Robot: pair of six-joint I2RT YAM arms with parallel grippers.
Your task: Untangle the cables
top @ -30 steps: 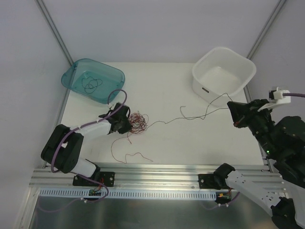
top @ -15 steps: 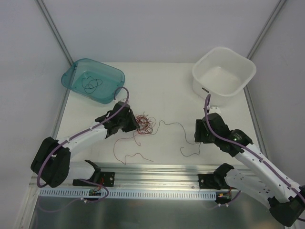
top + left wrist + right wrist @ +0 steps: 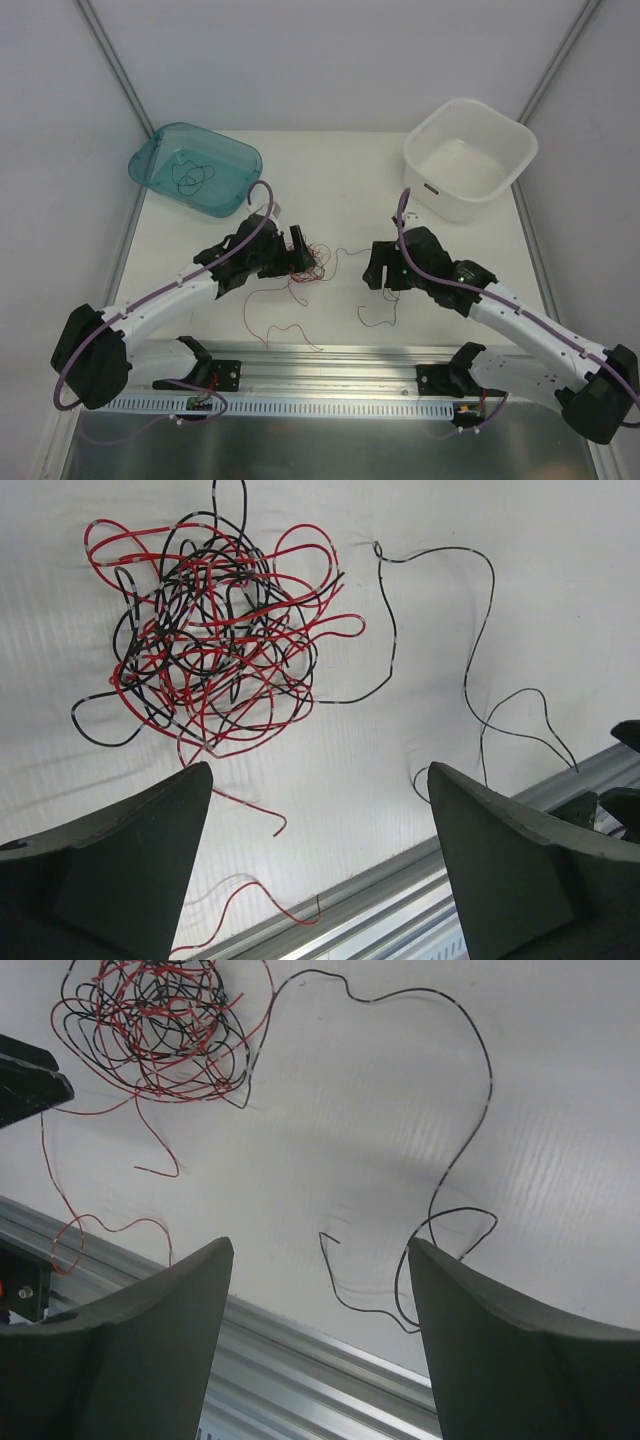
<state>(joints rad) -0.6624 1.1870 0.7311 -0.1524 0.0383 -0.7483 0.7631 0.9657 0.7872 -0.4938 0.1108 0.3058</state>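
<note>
The cables are a fist-sized tangle point(image 3: 306, 263) of thin red and black strands lying mid-table, also plain in the left wrist view point(image 3: 215, 630) and the right wrist view point(image 3: 160, 1030). A long black strand point(image 3: 470, 1050) runs out of the tangle to the right and curls on the table point(image 3: 380, 305). A loose red strand point(image 3: 270, 322) trails toward the front rail. My left gripper point(image 3: 297, 250) hovers at the tangle's left side, open, nothing between its fingers point(image 3: 320, 768). My right gripper point(image 3: 385, 272) hangs open over the black strand point(image 3: 320, 1242), holding nothing.
A teal bin point(image 3: 232, 160) at the back left holds a coiled black wire point(image 3: 190, 177). A white tub point(image 3: 505, 140) stands at the back right. An aluminium rail point(image 3: 330, 355) runs along the table's near edge.
Both grippers have opened. The right arm swung from beside the white tub down to mid-table, and the black strand it held stretched now lies slack. The left arm reached further right.
</note>
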